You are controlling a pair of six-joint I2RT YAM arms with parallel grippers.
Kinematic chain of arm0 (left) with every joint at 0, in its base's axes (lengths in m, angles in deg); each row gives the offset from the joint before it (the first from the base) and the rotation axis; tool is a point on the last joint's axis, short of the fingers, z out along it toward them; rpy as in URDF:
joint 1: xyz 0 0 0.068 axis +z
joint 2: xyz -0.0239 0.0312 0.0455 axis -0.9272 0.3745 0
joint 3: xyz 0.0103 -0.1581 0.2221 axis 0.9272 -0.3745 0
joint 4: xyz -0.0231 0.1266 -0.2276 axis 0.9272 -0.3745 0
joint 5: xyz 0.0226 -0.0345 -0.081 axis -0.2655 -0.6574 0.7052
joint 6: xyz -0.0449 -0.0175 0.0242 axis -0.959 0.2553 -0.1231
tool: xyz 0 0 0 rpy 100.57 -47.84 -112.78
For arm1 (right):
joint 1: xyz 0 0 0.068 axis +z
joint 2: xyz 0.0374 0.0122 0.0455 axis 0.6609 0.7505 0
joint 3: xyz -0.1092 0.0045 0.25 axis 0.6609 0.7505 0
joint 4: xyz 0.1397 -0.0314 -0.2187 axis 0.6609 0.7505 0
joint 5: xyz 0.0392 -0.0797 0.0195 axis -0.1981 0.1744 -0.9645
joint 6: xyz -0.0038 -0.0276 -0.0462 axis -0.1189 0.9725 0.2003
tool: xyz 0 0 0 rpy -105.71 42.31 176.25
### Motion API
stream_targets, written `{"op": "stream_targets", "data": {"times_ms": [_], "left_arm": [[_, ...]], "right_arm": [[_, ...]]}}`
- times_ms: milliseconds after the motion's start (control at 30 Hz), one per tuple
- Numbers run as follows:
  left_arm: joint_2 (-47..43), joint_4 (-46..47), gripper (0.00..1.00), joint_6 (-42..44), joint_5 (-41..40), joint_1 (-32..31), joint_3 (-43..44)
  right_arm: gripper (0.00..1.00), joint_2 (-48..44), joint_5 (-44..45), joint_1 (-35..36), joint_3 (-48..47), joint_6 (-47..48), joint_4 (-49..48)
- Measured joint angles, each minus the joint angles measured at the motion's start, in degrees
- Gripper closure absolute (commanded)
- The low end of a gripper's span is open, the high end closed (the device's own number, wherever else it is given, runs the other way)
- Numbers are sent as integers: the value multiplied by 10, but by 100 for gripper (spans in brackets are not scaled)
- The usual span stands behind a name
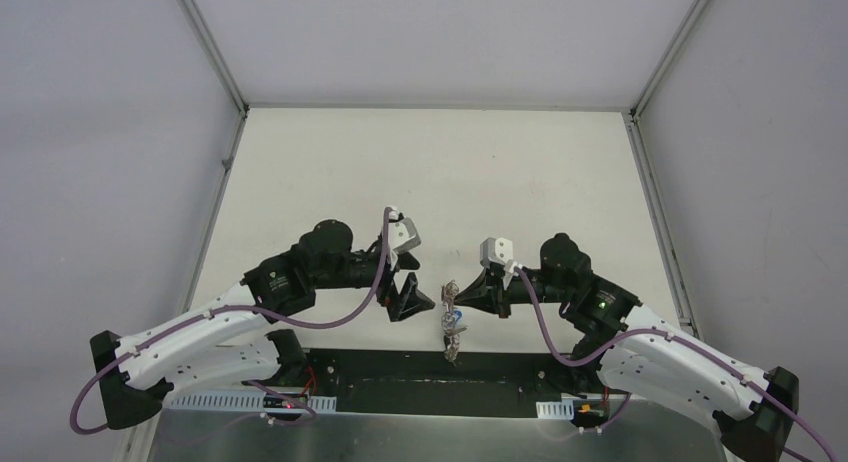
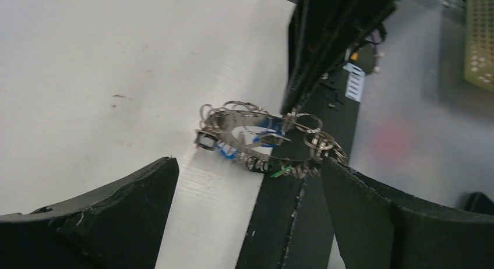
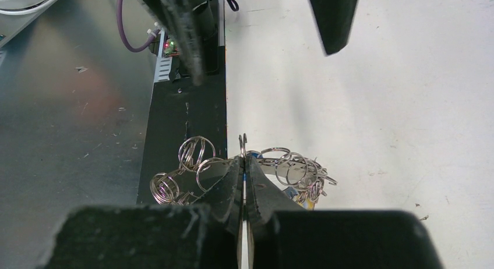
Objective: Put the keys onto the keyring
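Observation:
The keyring (image 2: pixel 265 142), a silvery ring edged with many small wire loops, hangs in the air between the two grippers above the white table's near edge; it also shows in the top view as keyring (image 1: pixel 452 322). Keys hang on it: a blue tag (image 2: pixel 268 126), a green one (image 2: pixel 278 173) and a dark head (image 2: pixel 205 141). My right gripper (image 3: pixel 243 158) is shut on one wire loop of the keyring (image 3: pixel 291 170). My left gripper (image 2: pixel 247 164) stands open just short of the ring, one finger on each side, touching nothing.
A black strip (image 3: pixel 180 117) runs along the table's near edge, with a metal base plate (image 3: pixel 64 106) and cabling beyond it. The white table (image 1: pixel 430 172) stretches away behind the grippers, closed in by grey walls with metal rails.

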Motion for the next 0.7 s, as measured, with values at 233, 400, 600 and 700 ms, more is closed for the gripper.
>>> {"op": "stream_targets", "data": {"times_ms": [233, 400, 600, 700], "left_arm": [[-64, 127, 31, -24, 97, 2, -110], [-90, 188, 41, -25, 94, 2, -147], [-68, 247, 60, -28, 97, 2, -154], [-42, 260, 61, -28, 100, 2, -154]], "right_arm": [[100, 0, 0, 0, 0, -2, -1], [100, 0, 0, 0, 0, -3, -4], [100, 0, -1, 0, 3, -5, -5], [100, 0, -1, 0, 4, -7, -5]]}}
